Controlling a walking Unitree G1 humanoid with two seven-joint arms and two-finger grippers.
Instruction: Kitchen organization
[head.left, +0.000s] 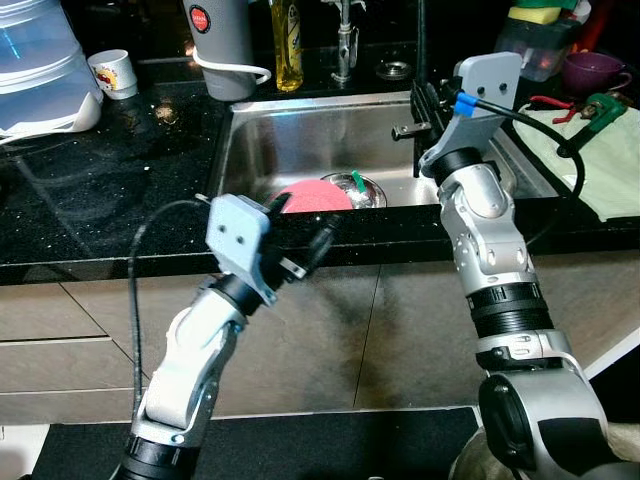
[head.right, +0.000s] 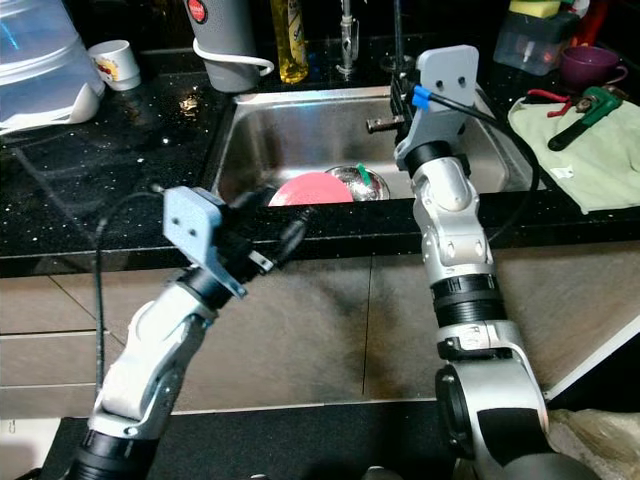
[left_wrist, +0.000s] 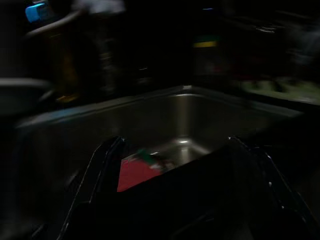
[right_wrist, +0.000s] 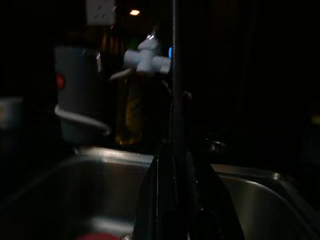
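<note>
On the far left of the black counter (head.left: 110, 190) stands a clear water jug (head.left: 40, 65), with a small white cup (head.left: 113, 72) just beside it and a grey kettle (head.left: 222, 45) and a yellow bottle (head.left: 288, 42) further along, behind the sink (head.left: 250, 135). The left gripper (head.left: 305, 235) hangs at the sink's front edge, pointing in over the rim; its wrist view shows its two fingers spread wide with nothing between them, framing the pink plate (head.left: 312, 196) that lies in the basin, touching a steel bowl (head.left: 360, 188) with something green in it. The right gripper (head.left: 420, 110) is raised over the basin's right half, and its wrist view shows its fingers pressed together into one dark wedge, holding a long thin black rod, aimed toward the tap (head.left: 346, 40). On the right, a cloth (head.left: 610, 165) carries a pair of red-handled pliers (head.left: 552, 108) and a green tool (head.left: 600, 106), with a purple cup (head.left: 592, 70) behind. The step in hand looks like the reach into the sink for the dishes (the plate being the nearest to the open fingers). The next move would call for lowering the left gripper past the rim and turning it so one finger slips under the plate's edge; the plate lies low and leans on the bowl, so a clean grip may be awkward.
</note>
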